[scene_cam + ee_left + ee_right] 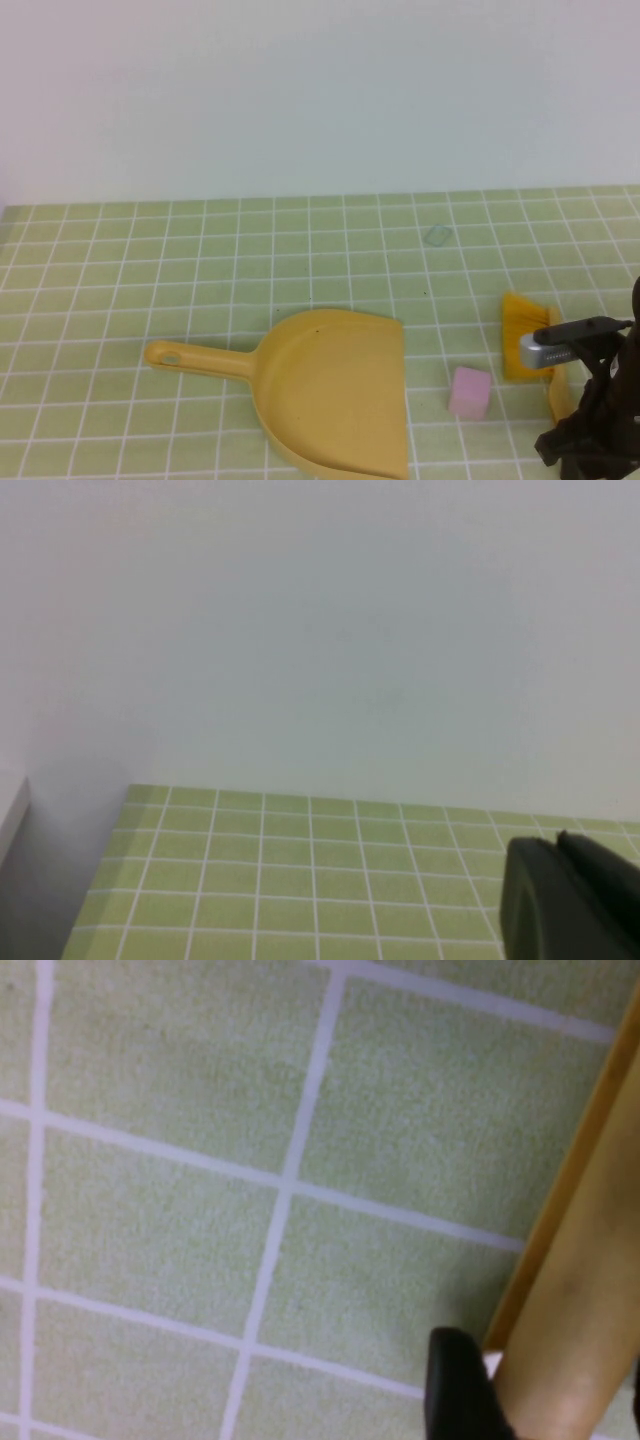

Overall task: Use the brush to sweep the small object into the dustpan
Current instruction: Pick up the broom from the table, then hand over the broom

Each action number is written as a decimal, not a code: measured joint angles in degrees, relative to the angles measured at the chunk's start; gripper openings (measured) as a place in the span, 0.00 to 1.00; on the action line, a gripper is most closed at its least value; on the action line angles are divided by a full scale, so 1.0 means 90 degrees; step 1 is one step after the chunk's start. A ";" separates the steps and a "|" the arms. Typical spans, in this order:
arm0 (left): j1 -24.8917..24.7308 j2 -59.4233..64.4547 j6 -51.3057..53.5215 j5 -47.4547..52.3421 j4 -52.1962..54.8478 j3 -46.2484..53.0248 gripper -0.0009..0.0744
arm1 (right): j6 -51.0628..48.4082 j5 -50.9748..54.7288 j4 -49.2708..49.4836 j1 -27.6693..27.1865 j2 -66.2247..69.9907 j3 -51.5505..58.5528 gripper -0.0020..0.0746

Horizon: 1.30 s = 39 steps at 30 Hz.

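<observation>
Desk [200, 260] w/ green tiled cover, white grid lines, pale wall behind.

Dustpan [335, 400] lies flat near front-centre of the desk, mouth facing the robot's right, long handle w/ end hole pointing to the robot's left.

Small object [469, 391], pale pink block, sits on the desk just right of the dustpan mouth, apart from it, not inside. It is between the dustpan and the brush.

Brush [522, 335] is at the right side, orange-yellow bristles toward the far end, tan handle running back toward the robot under the right arm. Bristles near the block but not touching.

Right claw [568, 390] is low over the brush handle at the front right edge of the high view. Right wrist view: one dark finger [460, 1390] sits against the tan handle [575, 1300], jaws set wide around it; whether they actually pinch it, can't tell.

Left claw [570, 900] not in the high view; left wrist view shows dark tips pressed together, holding nothing, above bare desk, facing the wall.
</observation>
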 joint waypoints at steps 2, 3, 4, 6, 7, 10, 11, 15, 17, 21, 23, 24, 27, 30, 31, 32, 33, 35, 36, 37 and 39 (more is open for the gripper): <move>0.0000 0.0000 0.0000 0.0000 0.0000 0.0000 0.01 | 0.0000 0.0000 -0.0058 0.0000 0.0000 0.0000 0.43; 0.0000 0.0000 0.0000 0.0000 0.0000 0.0000 0.01 | 0.0000 0.0000 -0.0087 0.0000 0.0000 -0.0015 0.41; 0.0000 0.0000 0.0000 0.0000 0.0000 0.0000 0.01 | 0.0000 -0.0011 -0.0103 0.0000 0.0000 -0.0033 0.39; 0.0000 0.0000 0.0000 0.0000 0.0000 0.0000 0.01 | 0.0000 0.0048 -0.0118 0.0000 0.0000 -0.0076 0.35; 0.0000 0.0000 0.0000 0.0000 0.0000 0.0000 0.01 | 0.0000 0.0065 -0.0118 0.0000 0.0000 -0.0123 0.32; 0.0000 0.0000 0.0000 0.0000 0.0000 0.0000 0.01 | -0.0028 0.0244 -0.0118 0.0000 0.0000 -0.0304 0.19; 0.0000 0.0000 0.0000 0.0000 0.0000 0.0000 0.01 | -0.0058 0.0298 -0.0118 0.0000 0.0000 -0.0379 0.13; 0.0000 0.0000 0.0000 0.0000 0.0000 0.0000 0.01 | -0.0103 0.0309 -0.0118 0.0000 0.0000 -0.0666 0.02; 0.0000 0.0000 0.0024 0.0000 0.0000 0.0000 0.01 | -0.0149 0.0441 -0.0198 0.0000 0.0000 -0.0892 0.02; 0.0000 0.0000 0.0002 -0.0076 -0.0842 0.0000 0.01 | -0.0316 0.1294 -0.0328 0.0000 -0.0013 -0.1596 0.02; 0.0000 0.0000 -0.0013 -0.0169 -0.1998 0.0000 0.01 | -0.0501 0.1871 -0.0249 0.0000 -0.0026 -0.2046 0.02; 0.0000 0.0000 -0.0013 -0.0169 -0.2748 0.0000 0.01 | -0.0577 0.2158 -0.0192 0.0000 -0.0026 -0.2319 0.02; 0.0000 0.0000 0.0205 0.0079 -0.4566 0.0000 0.01 | -0.0605 0.2826 0.0063 0.0015 -0.0042 -0.3131 0.02; 0.0000 0.0000 0.0935 0.0519 -0.5830 0.0000 0.01 | -0.0717 0.3193 0.0213 0.0252 -0.0135 -0.3751 0.02; 0.0000 0.0000 0.1146 0.0657 -0.6196 0.0000 0.03 | -0.0741 0.3246 0.0238 0.0403 -0.0184 -0.3888 0.02; 0.0000 0.0000 0.1397 0.0817 -0.6544 0.0000 0.05 | -0.0751 0.3259 0.0238 0.0588 -0.0256 -0.4048 0.02; 0.0000 0.0000 0.1636 0.0964 -0.6878 0.0000 0.09 | -0.0751 0.3259 0.0238 0.0807 -0.0317 -0.4182 0.02; 0.0000 0.0000 0.1994 0.1138 -0.7429 0.0000 0.19 | -0.0751 0.3221 0.0284 0.1253 -0.0417 -0.4419 0.02; 0.0000 0.0000 0.2069 0.1181 -0.7683 0.0000 0.27 | -0.0751 0.3193 0.0334 0.1533 -0.0475 -0.4540 0.02; 0.0000 0.0000 0.2146 0.1195 -0.7911 0.0000 0.35 | -0.0740 0.3163 0.0364 0.1756 -0.0489 -0.4641 0.02; 0.0000 0.0000 0.2263 0.1195 -0.8206 0.0000 0.52 | -0.0690 0.3134 0.0402 0.2336 -0.0540 -0.4905 0.02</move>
